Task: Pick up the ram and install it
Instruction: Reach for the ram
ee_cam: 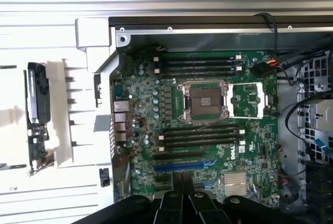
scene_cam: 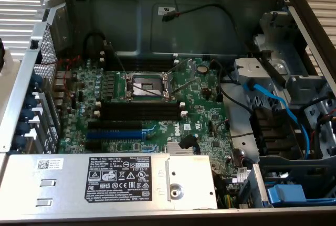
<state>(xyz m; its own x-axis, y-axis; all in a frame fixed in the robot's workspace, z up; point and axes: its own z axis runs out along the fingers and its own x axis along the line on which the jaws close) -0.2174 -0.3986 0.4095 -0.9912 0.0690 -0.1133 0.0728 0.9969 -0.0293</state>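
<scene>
Wrist view: tool (ee_cam: 182,182) was clenched on nothing, above the motherboard (ee_cam: 257,146).
We judged the ram needed squaring to the memory slots (ee_cam: 200,136), with white clips (ee_cam: 161,137) open.

A graphics card lies flat on the pale surface (ee_cam: 15,193) outside the open computer case (ee_cam: 208,24). It is a long, thin, dark card with a fan. It sits just beside a white ribbed part (ee_cam: 65,115).
</scene>
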